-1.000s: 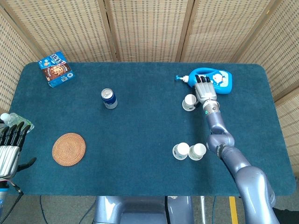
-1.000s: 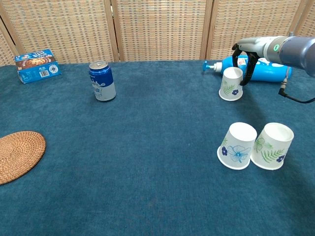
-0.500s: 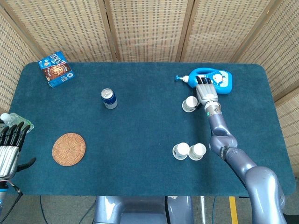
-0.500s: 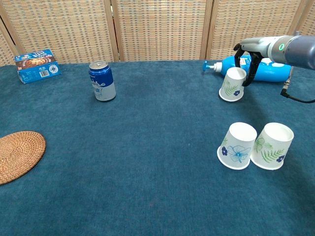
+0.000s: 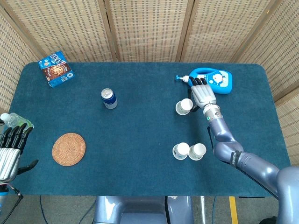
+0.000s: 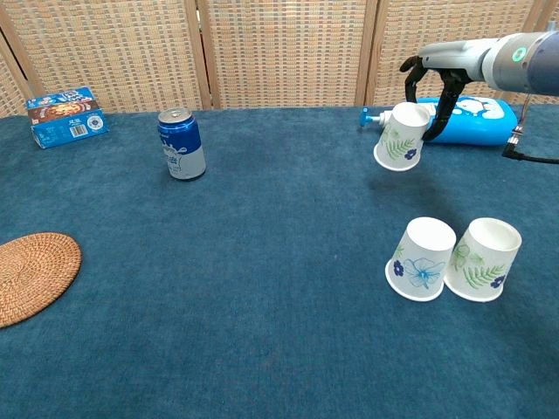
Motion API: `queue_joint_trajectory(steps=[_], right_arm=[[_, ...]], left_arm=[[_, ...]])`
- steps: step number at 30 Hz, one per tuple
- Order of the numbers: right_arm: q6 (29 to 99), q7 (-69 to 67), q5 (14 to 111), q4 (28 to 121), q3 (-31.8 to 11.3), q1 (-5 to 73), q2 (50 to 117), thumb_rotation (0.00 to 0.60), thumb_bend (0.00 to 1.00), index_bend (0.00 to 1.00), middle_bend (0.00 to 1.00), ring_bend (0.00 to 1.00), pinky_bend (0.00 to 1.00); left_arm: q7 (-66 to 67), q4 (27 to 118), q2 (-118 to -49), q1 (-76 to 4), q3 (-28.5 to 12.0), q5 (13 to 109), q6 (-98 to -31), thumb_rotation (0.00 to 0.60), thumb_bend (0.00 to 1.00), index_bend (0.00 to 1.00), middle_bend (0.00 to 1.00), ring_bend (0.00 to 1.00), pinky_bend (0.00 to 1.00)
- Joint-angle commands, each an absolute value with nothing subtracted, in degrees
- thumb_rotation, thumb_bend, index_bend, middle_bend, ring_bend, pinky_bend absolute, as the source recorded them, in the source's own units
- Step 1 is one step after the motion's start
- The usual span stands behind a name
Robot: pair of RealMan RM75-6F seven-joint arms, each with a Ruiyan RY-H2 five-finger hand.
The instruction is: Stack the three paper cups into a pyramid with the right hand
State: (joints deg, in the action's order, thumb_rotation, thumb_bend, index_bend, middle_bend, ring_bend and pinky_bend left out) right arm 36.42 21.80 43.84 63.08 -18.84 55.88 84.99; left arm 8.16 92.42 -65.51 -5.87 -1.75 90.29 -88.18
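At the head view's left edge alone, idle left hand (image 5: 10,151), fingers spread; right hand (image 6: 430,83) clasping tilted cup (image 6: 399,137).

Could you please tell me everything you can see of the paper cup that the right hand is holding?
The held paper cup is white with a green leaf sprig and small blue flowers printed on its side. It is upside down, its closed base uppermost and its open rim lowest, and tilted. The right hand grips it near the base from above. It hangs clear of the blue cloth, in front of the blue bottle, beyond the two inverted cups standing side by side. Nothing but the hand touches it.
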Motion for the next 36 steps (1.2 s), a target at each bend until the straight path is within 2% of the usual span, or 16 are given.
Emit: queue_joint_trajectory(steps=[1,10,20,26,36], right_arm=[[44.23,31.39,34.83,79.53,-16.17,54.23,75.75,0.600,0.13,0.60,0.02,0.00,0.09],[56.37,38.66,29.57,99.96,-14.05,53.59,66.96,0.600,0.13,0.60,0.02,0.00,0.09],[63.40,41.50,29.84,112.74,-11.08,51.59,61.57,0.600,0.13,0.60,0.02,0.00,0.09],[65.70,42.88,29.71,117.02,-8.67,50.68,61.03,0.600,0.13,0.60,0.02,0.00,0.09],[67.43,43.31,30.31,120.05,-7.32,50.30,61.81,0.600,0.13,0.61,0.02,0.00,0.09]], left_arm=[[7.77,93.18,-64.93,-5.59,-1.20,91.35,-88.76,0.600,0.19,0.00,0.00,0.00,0.00],[6.75,94.24,-63.85,-4.82,-0.30,93.99,-90.66,0.600,0.19,0.00,0.00,0.00,0.00],[5.92,94.91,-63.12,-4.19,0.50,96.57,-92.26,0.600,0.19,0.00,0.00,0.00,0.00],[5.28,95.26,-62.41,-3.80,0.97,97.51,-92.77,0.600,0.19,0.00,0.00,0.00,0.00],[4.78,95.55,-61.99,-3.58,0.96,97.95,-93.10,0.600,0.19,0.00,0.00,0.00,0.00]])
